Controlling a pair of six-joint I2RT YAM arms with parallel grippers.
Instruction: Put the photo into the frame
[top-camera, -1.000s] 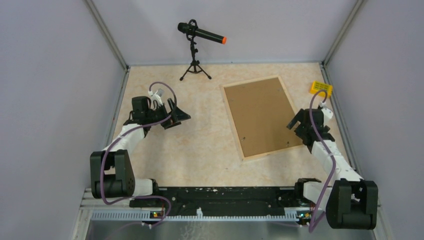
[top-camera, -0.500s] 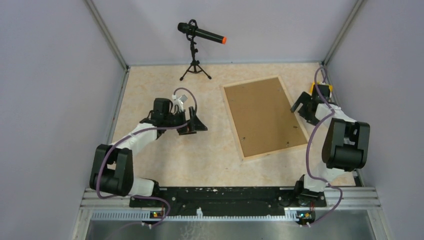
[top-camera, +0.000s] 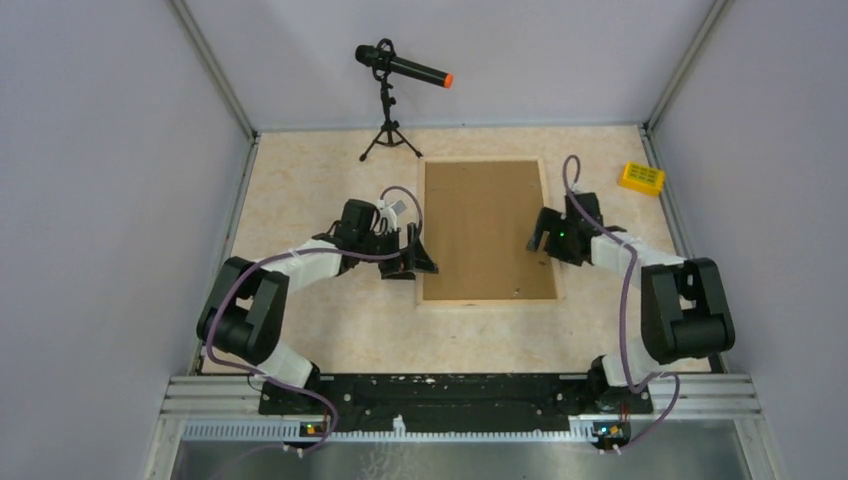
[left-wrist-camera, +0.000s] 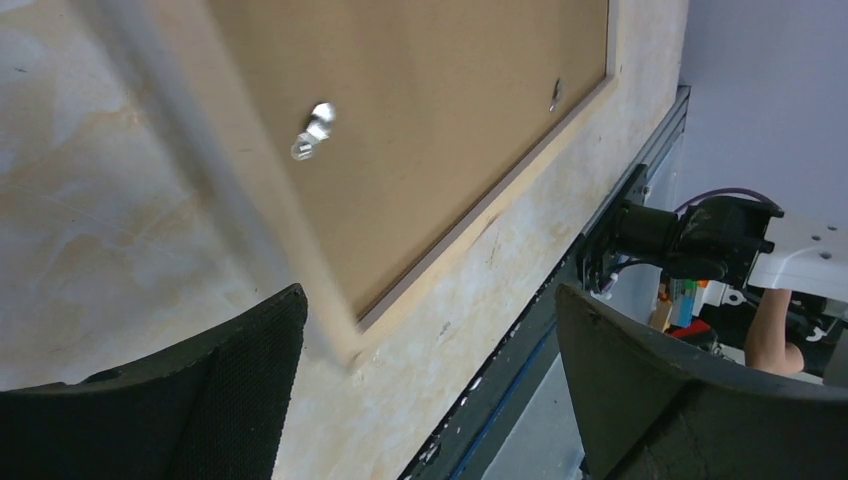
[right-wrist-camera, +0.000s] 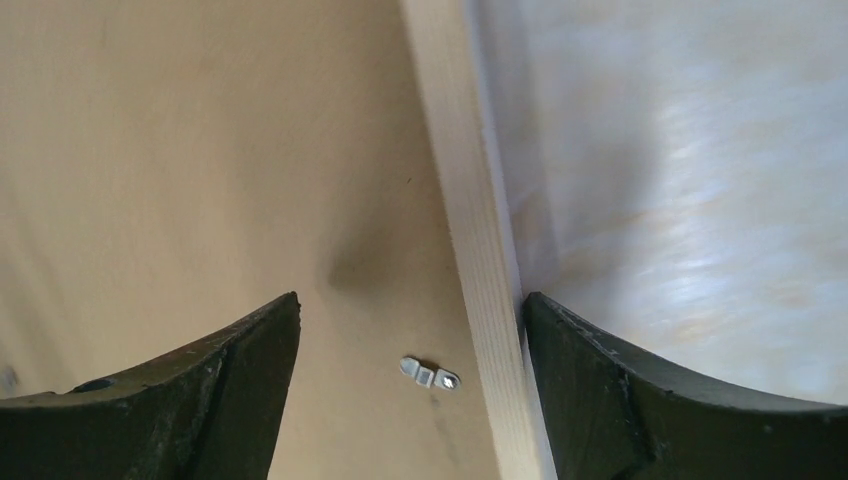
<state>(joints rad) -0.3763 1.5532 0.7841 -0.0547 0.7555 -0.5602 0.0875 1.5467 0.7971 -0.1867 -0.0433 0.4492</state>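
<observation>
Frame (top-camera: 490, 299): laid flat on the table (top-camera: 320, 170), right of centre, its long rails running near to far and its back turned up.
Backing board (top-camera: 486, 228): seated inside the pale rails, filling the whole opening.
Photo: not to be seen in any view; whether it lies under the board cannot be told.
Left gripper (top-camera: 413, 262): lowered at the frame's left rail, close to the near left corner, with its jaws spread wide.
Left wrist view: the left rail is blurred and passes between the two black fingers (left-wrist-camera: 230, 390), and the frame's (left-wrist-camera: 480, 215) near left corner is seen in the gap of the left gripper (left-wrist-camera: 430, 300). Contact with the wood cannot be told. Two small metal clips (left-wrist-camera: 312, 132) are seen on the backing board (left-wrist-camera: 420, 110).
Right gripper (top-camera: 548, 238): set over the frame's right rail about halfway along, jaws likewise spread wide and nothing held.
Right wrist view: within the right gripper (right-wrist-camera: 410, 300), the frame's (right-wrist-camera: 478, 250) rail runs just beside the right-hand finger (right-wrist-camera: 640, 400). The other finger is over the backing board (right-wrist-camera: 200, 150), and one clip (right-wrist-camera: 432, 373) lies between them. Bare table (right-wrist-camera: 680, 180) is seen beyond the rail.
Microphone (top-camera: 403, 68): stood on a small tripod at the far side, left of the frame.
Yellow block (top-camera: 641, 178): lying at the far right, well apart from the frame.
</observation>
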